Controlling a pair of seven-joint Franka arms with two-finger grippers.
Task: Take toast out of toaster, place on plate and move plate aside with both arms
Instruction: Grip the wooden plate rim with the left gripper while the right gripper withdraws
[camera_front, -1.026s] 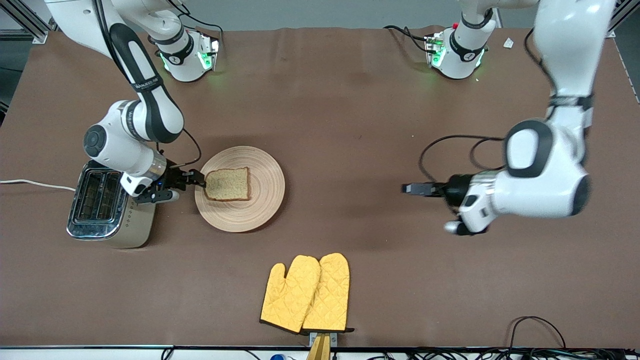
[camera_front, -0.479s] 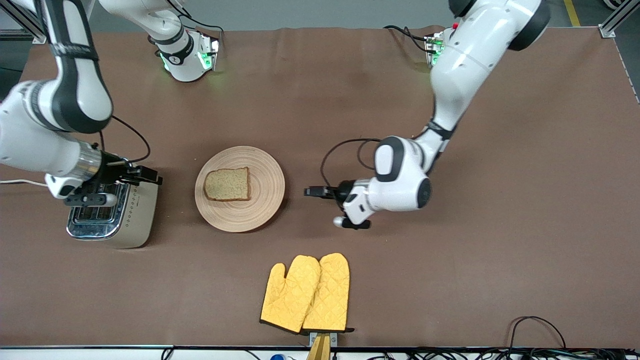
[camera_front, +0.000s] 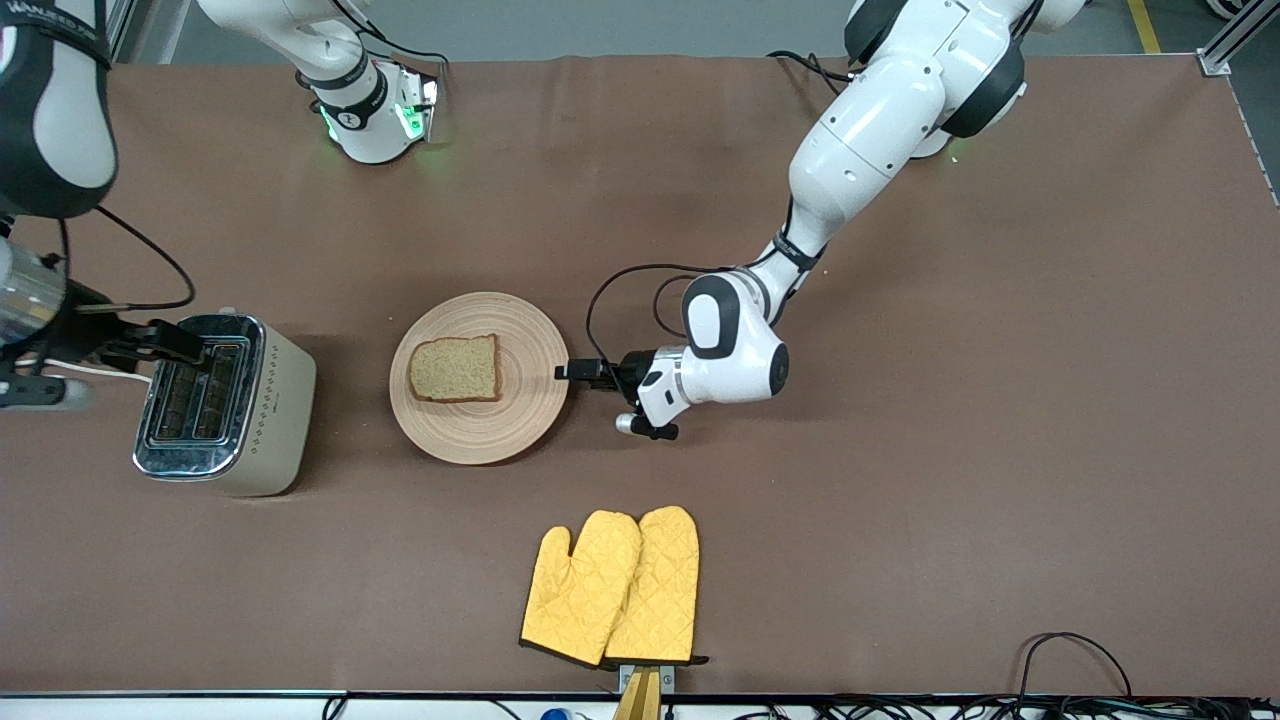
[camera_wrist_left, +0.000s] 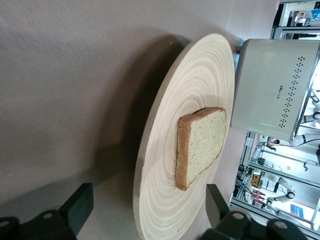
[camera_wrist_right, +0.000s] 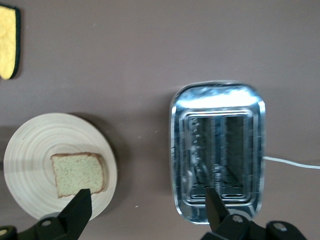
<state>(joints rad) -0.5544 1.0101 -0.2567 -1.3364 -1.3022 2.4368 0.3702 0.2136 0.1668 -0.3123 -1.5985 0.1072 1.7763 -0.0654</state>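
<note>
My left claw (camera_front: 562, 372) sits low at the rim of the plate (camera_front: 530, 410), on the side toward the left arm's end of the bench (camera_front: 900, 500). Its fingers (camera_wrist_left: 80, 207) stand wide apart, one to each side of the plate's edge in the left wrist view, and I see nothing gripped and no clear contact yet. My right claw (camera_front: 185, 345) hangs over the toaster (camera_front: 265, 420) near the right arm's end, fingers spread and empty, looking down into two empty slots.

The toast (camera_front: 456, 368) lies flat on the plate, a little off centre toward the toaster, so what remains is moving the plate. I judge the plate stiff, light and smooth, with a thin rim raised slightly off the bench; the rim is where to pinch it. A one-sided hold would likely tip it, so I want the right claw on the rim facing the toaster. The toast is loose and light and could slide if the plate tilts.

The yellow mitts (camera_front: 612, 588) lie nearer the camera, well apart from the plate.
</note>
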